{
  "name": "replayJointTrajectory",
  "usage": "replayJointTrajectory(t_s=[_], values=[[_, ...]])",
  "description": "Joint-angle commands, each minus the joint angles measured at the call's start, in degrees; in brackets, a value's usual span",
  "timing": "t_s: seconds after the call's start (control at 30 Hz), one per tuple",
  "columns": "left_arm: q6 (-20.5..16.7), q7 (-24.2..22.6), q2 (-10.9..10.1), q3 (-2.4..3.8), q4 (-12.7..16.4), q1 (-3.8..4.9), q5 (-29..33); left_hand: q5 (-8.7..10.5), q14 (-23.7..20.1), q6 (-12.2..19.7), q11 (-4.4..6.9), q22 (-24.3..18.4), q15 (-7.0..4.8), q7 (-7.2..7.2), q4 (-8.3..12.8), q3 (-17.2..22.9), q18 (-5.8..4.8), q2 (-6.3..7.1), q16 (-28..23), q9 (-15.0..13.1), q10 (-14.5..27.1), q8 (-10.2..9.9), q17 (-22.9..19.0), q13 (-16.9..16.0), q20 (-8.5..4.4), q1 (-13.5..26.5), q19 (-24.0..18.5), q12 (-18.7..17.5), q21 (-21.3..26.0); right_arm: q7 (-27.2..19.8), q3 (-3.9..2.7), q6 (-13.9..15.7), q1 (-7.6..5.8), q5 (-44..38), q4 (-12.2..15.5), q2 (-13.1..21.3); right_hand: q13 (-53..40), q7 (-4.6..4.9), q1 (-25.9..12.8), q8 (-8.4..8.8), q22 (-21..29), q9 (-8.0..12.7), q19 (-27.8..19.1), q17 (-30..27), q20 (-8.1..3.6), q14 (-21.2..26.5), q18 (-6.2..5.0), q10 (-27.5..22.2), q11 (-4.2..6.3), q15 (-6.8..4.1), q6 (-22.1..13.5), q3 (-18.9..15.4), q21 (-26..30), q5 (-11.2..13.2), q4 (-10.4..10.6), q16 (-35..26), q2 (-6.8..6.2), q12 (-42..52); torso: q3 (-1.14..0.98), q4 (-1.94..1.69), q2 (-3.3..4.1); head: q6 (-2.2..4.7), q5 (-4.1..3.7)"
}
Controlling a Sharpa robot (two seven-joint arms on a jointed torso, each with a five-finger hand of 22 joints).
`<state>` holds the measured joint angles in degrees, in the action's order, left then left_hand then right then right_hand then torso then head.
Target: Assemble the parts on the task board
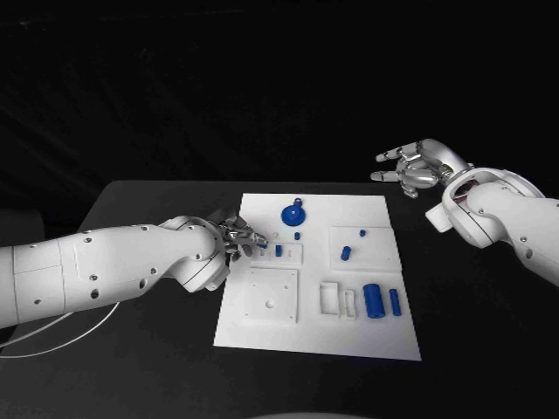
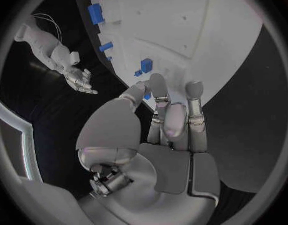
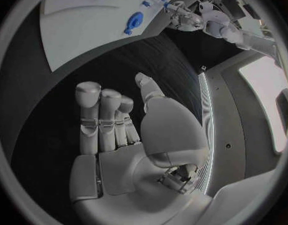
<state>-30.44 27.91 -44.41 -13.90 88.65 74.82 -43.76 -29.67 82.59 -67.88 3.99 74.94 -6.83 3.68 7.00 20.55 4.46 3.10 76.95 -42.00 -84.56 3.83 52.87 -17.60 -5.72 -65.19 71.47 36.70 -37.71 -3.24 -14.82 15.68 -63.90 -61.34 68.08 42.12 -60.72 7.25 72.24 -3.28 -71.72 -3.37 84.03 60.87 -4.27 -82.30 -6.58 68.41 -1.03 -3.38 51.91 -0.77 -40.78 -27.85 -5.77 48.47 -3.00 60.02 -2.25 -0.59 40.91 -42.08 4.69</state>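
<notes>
The task board (image 1: pixel 315 288) lay flat at the centre of the black table (image 1: pixel 141 201). In the head view, the left hand (image 1: pixel 238 236) was positioned at the board's 9 o'clock edge, fingers bunched together around a small blue part (image 1: pixel 279 250) above the recess there. The fingers gripped that part; in the left wrist view the fingertips (image 2: pixel 157 80) reached onto the board edge close to a small blue piece (image 2: pixel 146 65).

The right hand (image 1: pixel 412 168) was raised clear of the board, off its 2 o'clock corner, over the table. Its fingers were spread and lightly curved, holding nothing, as the right wrist view confirmed (image 3: pixel 128 130).

Parts on the board, head view:
- A round blue disc (image 1: pixel 293 213) at 12 o'clock.
- A short blue peg (image 1: pixel 345 254) near centre, towards 2 o'clock.
- A blue cylinder (image 1: pixel 373 300) and a narrower blue bar (image 1: pixel 394 302) side by side at 4 o'clock, just apart.
</notes>
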Motion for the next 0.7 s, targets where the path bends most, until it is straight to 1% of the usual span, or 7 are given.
replayJointTrajectory(t_s=[0.03, 0.23, 0.3, 0.4, 0.5, 0.7], values=[[0.37, 0.47, 0.2, 0.02, -0.04, -0.12, -1.82, -0.06, 0.35, -10.0, 0.85, 0.96, -0.1, -5.93, -0.41, -0.09, 0.94, -0.07, 0.17, -8.93, -2.28, 0.15, -0.22, 0.12, 0.63, -0.52, 0.01, 0.18, -0.35, -0.23, -0.02, -0.57, 0.02, -0.12, 0.11, -0.02, 0.04, -0.07, -0.37, -0.12, 0.05, -0.08, 2.96, -0.04, -0.29, -0.09, -0.97, -0.26, 0.24, -0.13, 0.49, 0.19, 0.11, -0.33, 0.28, -0.24, -0.12, -0.21, 0.03, -0.08, 0.03, -0.09, 0.01], [1.44, 0.94, 0.25, 0.02, -0.2, -0.17, -3.1, 0.33, 0.38, -10.24, 0.84, 0.97, -0.08, -5.99, -0.2, -0.22, 0.97, 0.31, 0.25, -9.1, -2.29, 0.26, -0.15, 0.15, 0.66, -0.8, -0.02, 0.25, -0.39, -0.22, -0.02, -0.56, 0.02, -0.12, 0.17, 0.08, 0.04, -0.07, -0.37, -0.12, 0.05, -0.08, 2.96, -0.04, -0.29, -0.09, -0.97, -0.26, 0.24, -0.13, 0.49, 0.19, 0.11, -0.33, 0.28, -0.24, -0.12, -0.21, 0.08, -0.04, 0.05, -0.17, 0.12], [1.81, 1.01, 0.25, 0.02, -0.26, -0.18, -3.32, 0.6, 0.39, -10.33, 0.84, 0.96, -0.07, -6.02, -0.18, -0.33, 0.97, 0.41, 0.3, -9.21, -2.29, 0.27, -0.11, 0.14, 0.66, -0.88, -0.03, 0.31, -0.4, -0.21, -0.02, -0.57, 0.02, -0.12, 0.18, 0.1, 0.04, -0.07, -0.36, -0.12, 0.06, -0.08, 2.96, -0.04, -0.29, -0.09, -0.97, -0.26, 0.24, -0.13, 0.5, 0.2, 0.11, -0.33, 0.27, -0.24, -0.13, -0.21, 0.08, -0.04, 0.02, 0.0, 0.06], [2.51, 1.16, 0.26, 0.02, -0.3, -0.18, -3.5, 1.02, 0.41, -10.43, 0.84, 0.97, -0.07, -6.03, -0.1, -0.53, 0.96, 0.59, 0.41, -9.34, -2.29, 0.23, 0.0, 0.13, 0.69, -1.1, -0.04, 0.41, -0.45, -0.19, -0.02, -0.57, 0.02, -0.12, 0.2, 0.11, 0.05, -0.06, 0.13, -0.12, 0.08, -0.07, 2.95, -0.04, -0.31, -0.08, -0.97, -0.27, 0.25, -0.15, 0.51, 0.41, 0.16, -0.23, -0.13, -0.26, -0.29, -0.23, 0.07, -0.04, 0.03, -0.21, 0.05], [3.27, 1.34, 0.28, 0.02, -0.29, -0.19, -3.73, 1.76, 0.42, -10.68, 0.86, 0.98, -0.04, -6.09, 0.08, -0.82, 0.9, 0.87, 0.55, -9.47, -2.29, 0.27, 0.16, 0.1, 0.68, -1.43, -0.07, 0.55, -0.49, -0.19, -0.02, -0.58, 0.02, -0.12, 0.21, 0.11, 0.04, -0.05, -0.02, -0.12, 0.05, -0.08, 2.96, -0.01, -0.31, -0.1, -0.95, -0.26, 0.24, -0.14, 0.55, 0.41, 0.07, -0.28, -0.13, -0.23, -0.28, -0.23, 0.07, -0.05, 0.05, -0.25, 0.07], [4.3, 1.93, 0.37, 0.01, -0.46, -0.19, -4.57, 2.8, 0.45, -10.91, 0.87, 0.98, -0.02, -6.13, 0.24, -1.41, 0.85, 1.02, 0.88, -9.47, -2.29, 0.16, 0.58, 0.1, 0.7, -1.94, -0.16, 0.75, -0.58, -0.18, -0.02, -0.58, 0.02, -0.12, 0.21, 0.14, 0.07, -0.07, -0.19, -0.12, 0.09, -0.08, 2.95, -0.04, -0.31, -0.09, -0.97, -0.27, 0.25, -0.14, 0.58, 0.46, 0.2, -0.37, -0.15, -0.26, -0.26, -0.26, 0.06, -0.05, 0.03, -0.42, 0.21]])
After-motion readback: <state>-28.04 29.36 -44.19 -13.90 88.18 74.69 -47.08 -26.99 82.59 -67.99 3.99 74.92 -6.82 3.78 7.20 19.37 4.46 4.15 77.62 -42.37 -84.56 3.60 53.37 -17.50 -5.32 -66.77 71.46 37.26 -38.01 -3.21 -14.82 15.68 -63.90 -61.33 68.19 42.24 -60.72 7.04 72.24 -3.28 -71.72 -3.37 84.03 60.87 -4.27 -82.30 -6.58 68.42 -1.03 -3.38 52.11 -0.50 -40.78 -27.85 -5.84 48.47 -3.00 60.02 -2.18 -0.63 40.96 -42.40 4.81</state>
